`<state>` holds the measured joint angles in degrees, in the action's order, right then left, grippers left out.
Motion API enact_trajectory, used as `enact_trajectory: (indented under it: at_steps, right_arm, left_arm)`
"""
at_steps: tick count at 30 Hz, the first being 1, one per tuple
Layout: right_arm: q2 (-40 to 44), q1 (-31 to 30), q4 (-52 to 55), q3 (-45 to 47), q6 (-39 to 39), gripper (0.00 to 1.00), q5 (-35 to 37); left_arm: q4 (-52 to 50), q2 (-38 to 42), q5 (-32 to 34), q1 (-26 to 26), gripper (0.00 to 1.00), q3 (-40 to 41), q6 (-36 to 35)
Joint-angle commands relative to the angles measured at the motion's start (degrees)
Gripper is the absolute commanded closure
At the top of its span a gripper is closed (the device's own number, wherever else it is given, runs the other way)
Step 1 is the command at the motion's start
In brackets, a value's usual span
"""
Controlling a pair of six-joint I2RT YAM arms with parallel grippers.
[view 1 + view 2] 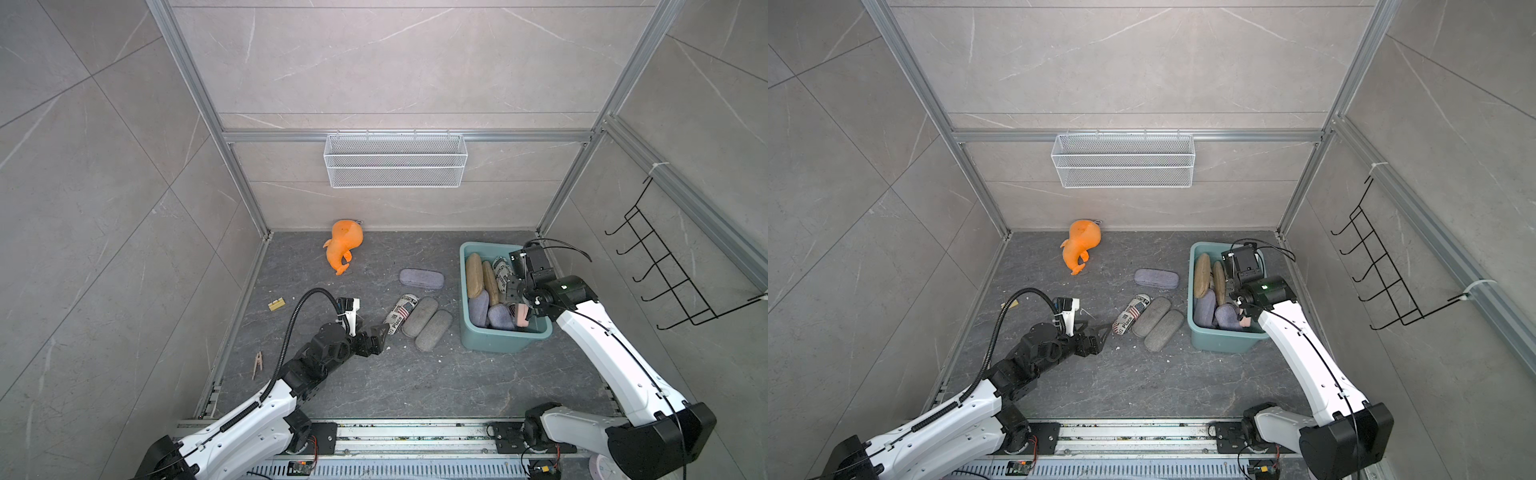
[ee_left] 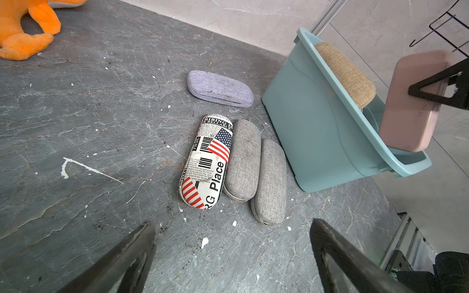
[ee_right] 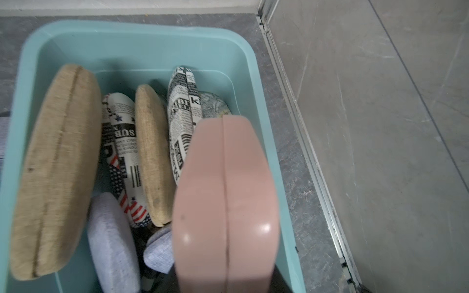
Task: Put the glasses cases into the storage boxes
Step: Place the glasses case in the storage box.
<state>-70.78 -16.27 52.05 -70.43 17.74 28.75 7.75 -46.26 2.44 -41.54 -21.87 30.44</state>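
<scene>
Right gripper (image 1: 523, 309) is clamped on the pink case (image 3: 225, 203). The case sticks out ahead of its jaws, with the far end dipped just inside the rim of the teal tub (image 3: 142, 28). Past that gripper the tub's already packed: a big tan case (image 3: 55, 172) on edge, a smaller tan case (image 3: 152, 157), and a newspaper-print case (image 3: 184, 119) right beside the pink one.

Left gripper (image 2: 232, 224) is spread wide with nothing in it, low over the floor. Just ahead of its fingers lies the flag-print case (image 2: 208, 162), touching a grey case (image 2: 242, 159), and a second grey case (image 2: 270, 181) is pressed against that one on the tub side. The lilac case (image 2: 219, 88) lies further ahead on its own. The orange plush toy (image 2: 25, 33) is well beyond this gripper, by the back wall
</scene>
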Motion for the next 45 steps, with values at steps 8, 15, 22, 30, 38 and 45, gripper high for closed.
enact_trajectory:
  at_steps: [8, 15, 22, 30, 38, 45]
  right_arm:
    - [-4.73, 0.97, -1.50, 1.32, 0.26, 0.48, 3.81]
    - [-1.64, 0.92, -1.61, -0.98, 0.25, 0.47, 0.29]
    - [-3.88, 0.95, -5.74, 0.13, -0.46, 0.72, -1.23]
    - [-5.65, 0.99, -9.31, 4.38, 2.26, 0.78, -2.18]
    - [-3.29, 1.25, -11.02, 7.83, 4.05, 0.70, -3.07]
    - [1.07, 0.38, -5.06, -1.44, 3.05, 0.35, -12.90]
  left_arm:
    - [-0.07, -7.08, -2.25, -0.24, 0.03, -5.30, -1.25]
    - [-0.10, -13.09, -3.40, -0.21, 0.03, -8.44, -1.57]
    - [-2.26, -20.03, -4.49, -0.21, 0.08, -13.00, -1.55]
    - [-1.42, -21.48, -4.96, -0.25, 0.09, -13.38, -1.19]
    - [-10.22, -29.74, -1.27, -0.21, 0.08, -21.44, -4.73]
    - [-20.47, -47.72, 3.27, -0.21, 0.05, -34.94, -8.93]
